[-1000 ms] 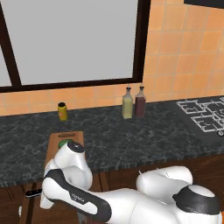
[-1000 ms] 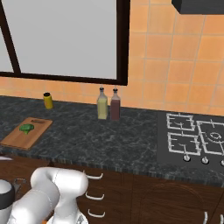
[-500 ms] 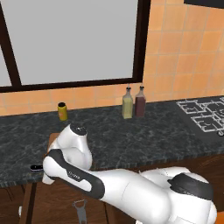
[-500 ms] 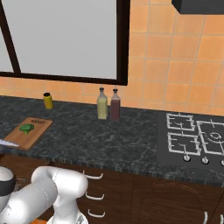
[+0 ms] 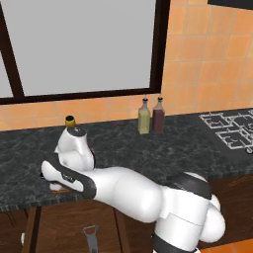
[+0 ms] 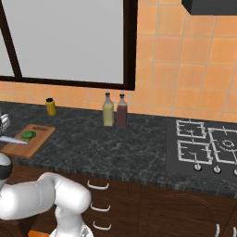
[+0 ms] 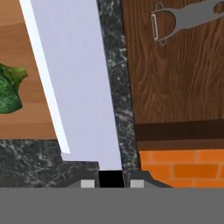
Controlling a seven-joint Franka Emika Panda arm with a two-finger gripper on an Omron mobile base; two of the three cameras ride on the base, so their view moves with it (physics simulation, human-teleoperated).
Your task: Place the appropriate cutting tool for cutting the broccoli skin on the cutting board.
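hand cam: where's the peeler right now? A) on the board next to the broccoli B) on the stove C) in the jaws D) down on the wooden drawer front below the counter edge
D: the peeler lies against brown wood beyond the counter edge, while the knife is the thing in the jaws, over the board by the broccoli.
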